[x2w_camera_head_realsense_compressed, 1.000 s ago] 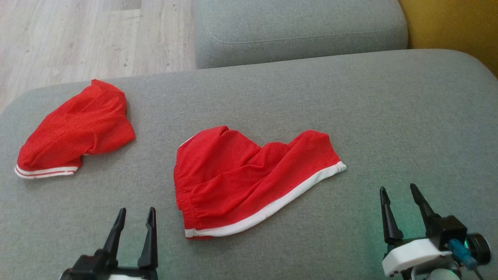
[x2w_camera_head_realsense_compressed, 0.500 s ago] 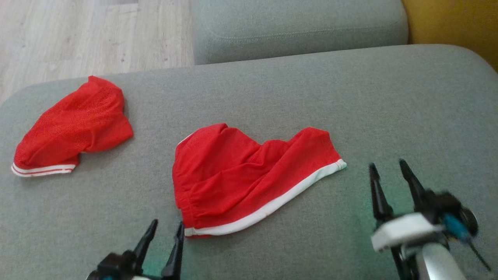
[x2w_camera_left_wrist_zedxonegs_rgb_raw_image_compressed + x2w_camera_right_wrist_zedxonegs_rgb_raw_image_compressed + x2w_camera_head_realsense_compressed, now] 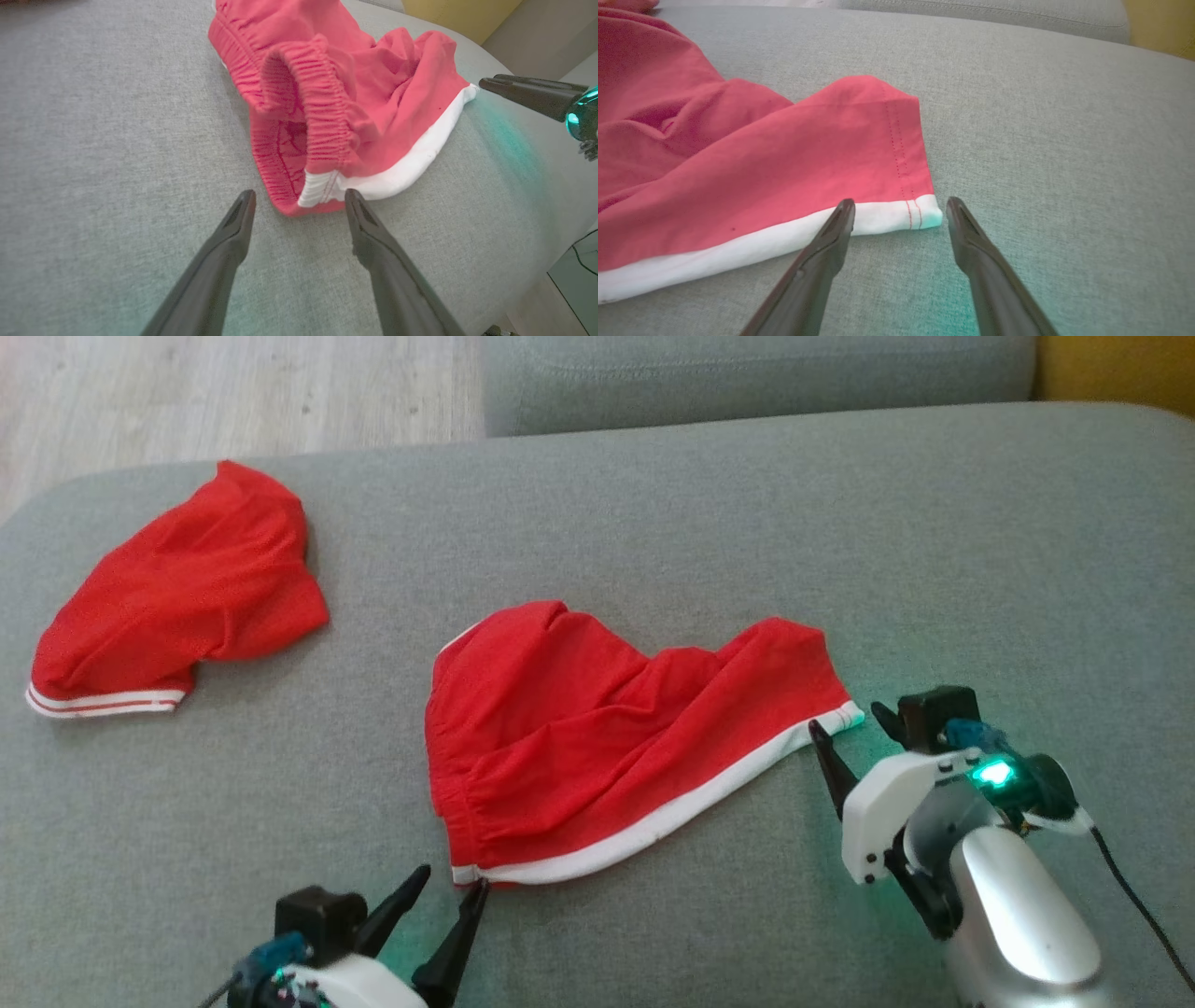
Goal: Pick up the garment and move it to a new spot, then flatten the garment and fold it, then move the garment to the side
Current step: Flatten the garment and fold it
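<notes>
The left gripper [image 3: 453, 879] is seen low on the left of the head view, its two dark fingers spread apart with nothing held between them. Its tips are set at the near left corner of the red shorts [image 3: 597, 747], where the gathered elastic waistband meets the end of the white trim. In the left wrist view that corner is framed between the two fingertips, just ahead of them; whether either tip touches the cloth cannot be told.

The shorts are spread, rumpled, across the middle of the grey sofa cushion [image 3: 653, 523], with the white trim running along the near edge from the waistband to the leg hem on the right.

At that right hem corner the right gripper [image 3: 846, 719] is placed, its fingers likewise held wide apart and empty. In the right wrist view the white-trimmed corner is seen between the tips, one tip lying over the trim.

Two grippers are counted, one at each end of the white trim. Two red garments are counted: the shorts and another red garment [image 3: 177, 607] with a striped white band, lying well apart near the cushion's left edge.
</notes>
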{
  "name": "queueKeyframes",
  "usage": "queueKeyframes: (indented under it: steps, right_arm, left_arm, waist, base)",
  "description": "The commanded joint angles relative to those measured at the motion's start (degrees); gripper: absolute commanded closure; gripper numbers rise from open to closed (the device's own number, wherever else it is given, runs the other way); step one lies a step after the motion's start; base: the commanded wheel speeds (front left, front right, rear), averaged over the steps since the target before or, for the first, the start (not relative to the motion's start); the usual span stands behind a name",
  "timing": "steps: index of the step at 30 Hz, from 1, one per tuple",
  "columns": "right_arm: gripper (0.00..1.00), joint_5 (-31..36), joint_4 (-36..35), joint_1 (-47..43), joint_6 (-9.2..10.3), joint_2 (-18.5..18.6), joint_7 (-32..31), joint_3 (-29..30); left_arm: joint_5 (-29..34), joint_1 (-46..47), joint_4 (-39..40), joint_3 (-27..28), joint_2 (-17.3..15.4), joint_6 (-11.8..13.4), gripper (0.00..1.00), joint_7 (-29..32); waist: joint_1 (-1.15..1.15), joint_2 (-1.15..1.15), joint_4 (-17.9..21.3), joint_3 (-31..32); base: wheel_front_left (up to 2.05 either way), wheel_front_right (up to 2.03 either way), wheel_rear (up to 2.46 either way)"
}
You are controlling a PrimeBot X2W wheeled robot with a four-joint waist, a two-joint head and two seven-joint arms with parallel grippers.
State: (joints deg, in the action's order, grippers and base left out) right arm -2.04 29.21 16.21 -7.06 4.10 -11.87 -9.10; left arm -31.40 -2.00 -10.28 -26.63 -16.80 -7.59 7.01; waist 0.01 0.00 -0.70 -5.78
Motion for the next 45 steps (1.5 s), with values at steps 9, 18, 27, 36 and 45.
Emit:
queueKeyframes:
  steps: [9,18,27,36,45]
  right_arm:
    - [0.0,1.71,3.83,6.48,-0.43,-0.67,0.34,0.25]
    - [0.0,1.66,8.04,8.0,-0.43,-1.07,0.85,-0.73]
    - [0.0,0.23,9.8,8.99,-0.43,-1.18,1.15,-2.87]
    - [0.93,-1.72,11.25,9.74,-0.43,-1.21,0.58,-5.1]
    - [1.0,-13.05,2.75,6.92,-0.43,-0.9,0.14,-3.21]
  left_arm:
    - [-2.55,5.64,1.87,-1.45,-2.91,0.1,0.0,0.11]
    - [-4.13,7.2,-0.08,-3.49,-3.57,0.1,0.0,-1.45]
    - [-5.12,8.21,-1.18,-4.69,-3.98,0.1,0.0,-2.71]
    - [-5.92,9.95,-1.28,-6.95,-4.43,0.1,0.45,-2.94]
    - [-9.34,8.99,5.27,-8.63,-6.89,0.1,1.0,-1.81]
  waist:
    - [-0.01,0.0,-0.32,-2.6]
    - [-0.01,0.0,-0.48,-3.2]
    - [-0.01,0.0,-0.4,-3.49]
    - [-0.01,0.0,0.0,-3.99]
    - [-0.01,0.0,0.06,-2.55]
  base:
    - [0.0,0.0,0.0]
    - [0.0,0.0,0.0]
    - [0.0,0.0,0.0]
    - [0.0,0.0,0.0]
    - [0.0,0.0,0.0]
